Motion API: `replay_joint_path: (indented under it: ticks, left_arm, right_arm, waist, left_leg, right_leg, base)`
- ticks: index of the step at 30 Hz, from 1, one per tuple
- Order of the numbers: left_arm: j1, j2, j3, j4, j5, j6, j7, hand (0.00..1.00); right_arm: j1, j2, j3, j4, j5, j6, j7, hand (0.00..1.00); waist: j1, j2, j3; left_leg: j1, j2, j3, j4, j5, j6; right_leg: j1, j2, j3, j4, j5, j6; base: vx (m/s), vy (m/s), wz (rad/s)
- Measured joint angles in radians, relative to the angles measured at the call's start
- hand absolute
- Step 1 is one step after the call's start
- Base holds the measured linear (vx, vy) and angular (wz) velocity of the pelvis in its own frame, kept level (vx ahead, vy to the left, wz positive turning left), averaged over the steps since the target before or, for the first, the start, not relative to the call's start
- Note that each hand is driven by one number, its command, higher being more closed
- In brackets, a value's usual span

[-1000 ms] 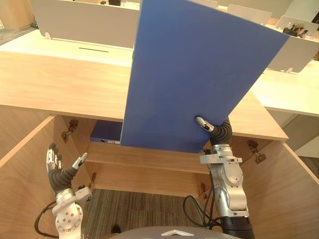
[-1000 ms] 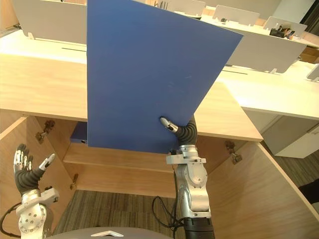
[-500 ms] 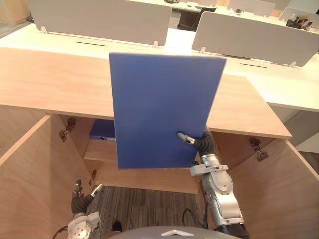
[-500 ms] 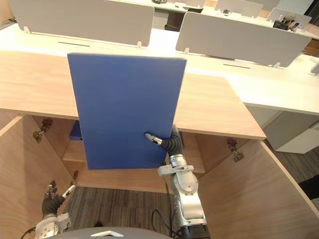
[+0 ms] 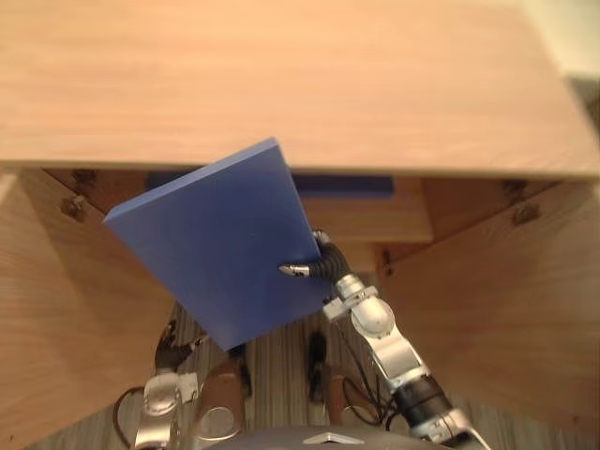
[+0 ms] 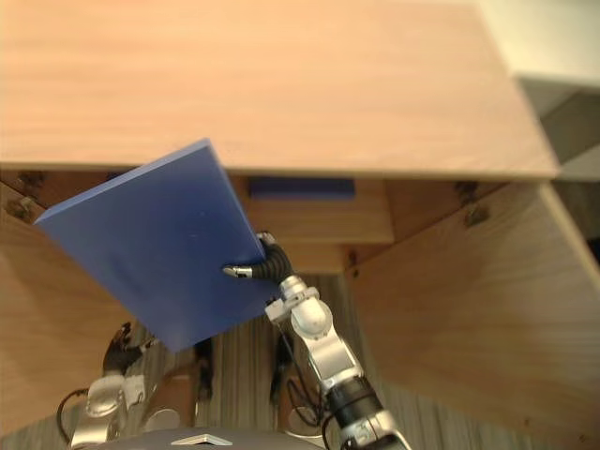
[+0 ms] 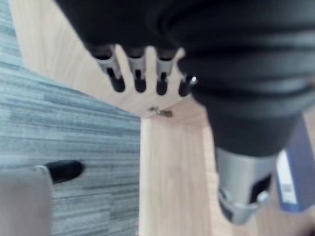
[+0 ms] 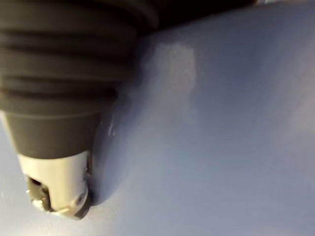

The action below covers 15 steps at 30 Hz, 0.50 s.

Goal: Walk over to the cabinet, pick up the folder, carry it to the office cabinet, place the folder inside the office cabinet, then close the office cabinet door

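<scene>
I have the folder (image 5: 216,244) in my right hand (image 5: 323,265). My thumb (image 8: 54,182) presses on its blue face and my fingers are curled round behind its lower corner, so it is pinched firmly. It hangs tilted in the air, below the front edge of the wooden surface (image 5: 300,84) and in front of the open office cabinet (image 5: 450,202), touching nothing but my hand.

The pick-up and the carry look finished, since I stand right at the opening. The left door (image 5: 47,309) and the right door (image 5: 487,300) are both swung wide.

What remains, as I judge it, is to slide the folder onto the shelf (image 5: 375,220), where two other blue folders (image 5: 347,186) already lie at the back. After that I let go and shut the door.

My left hand (image 5: 171,345) hangs low over the carpet (image 7: 59,128) by the left door. Its fingers (image 7: 139,78) are straight and relaxed and hold nothing, so it is free for the door.
</scene>
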Motion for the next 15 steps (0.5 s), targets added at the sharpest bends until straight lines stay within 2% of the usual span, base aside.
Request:
replay_joint_path:
  ticks: [1, 2, 4, 10, 15]
  left_arm:
    - [-0.015, 0.000, -0.006, -0.008, 0.005, 0.000, 0.003, 0.00]
    - [-0.018, -0.001, -0.006, -0.017, 0.005, -0.002, 0.004, 0.00]
    - [-0.028, -0.007, -0.005, -0.059, 0.005, -0.008, 0.004, 0.00]
    - [-0.039, -0.050, -0.005, -0.179, 0.005, -0.010, 0.006, 0.00]
    - [-0.082, -0.050, -0.006, -0.253, 0.004, -0.011, 0.011, 0.00]
  right_arm:
    - [-0.011, -0.002, 0.011, -0.003, -0.004, 0.001, 0.000, 1.00]
    - [-0.014, -0.002, 0.016, -0.004, -0.008, 0.004, -0.003, 1.00]
    - [-0.012, 0.006, 0.019, -0.026, -0.013, 0.032, -0.031, 1.00]
    - [-0.065, 0.002, -0.028, -0.196, -0.031, 0.046, -0.100, 1.00]
    - [-0.116, 0.007, -0.089, -0.239, -0.018, 0.041, -0.147, 1.00]
  waist:
    - [0.001, 0.012, 0.014]
    - [0.003, 0.015, 0.021]
    - [0.013, 0.016, 0.037]
    - [0.032, 0.032, 0.096]
    - [0.052, 0.036, 0.123]
  left_leg:
    - [-0.053, 0.012, -0.001, 0.047, -0.019, 0.002]
    - [-0.076, 0.016, -0.002, 0.067, -0.032, -0.004]
    - [-0.181, 0.040, 0.009, 0.161, -0.070, 0.007]
    - [-0.409, 0.112, 0.038, 0.349, -0.109, 0.010]
    - [-0.558, 0.137, 0.024, 0.469, -0.139, 0.007]
  right_leg:
    - [-0.057, -0.001, 0.004, 0.060, -0.021, -0.001]
    - [-0.083, -0.003, 0.005, 0.088, -0.034, -0.002]
    - [-0.200, -0.009, 0.009, 0.198, -0.089, -0.009]
    - [-0.434, -0.023, -0.003, 0.399, -0.144, -0.025]
    - [-0.582, -0.027, 0.001, 0.527, -0.186, -0.031]
  base:
    - [-0.20, 0.058, -0.10]
    - [-0.16, 0.022, -0.03]
    - [-0.17, -0.005, 0.01]
    - [-0.10, -0.032, -0.01]
    - [-0.03, -0.021, -0.02]
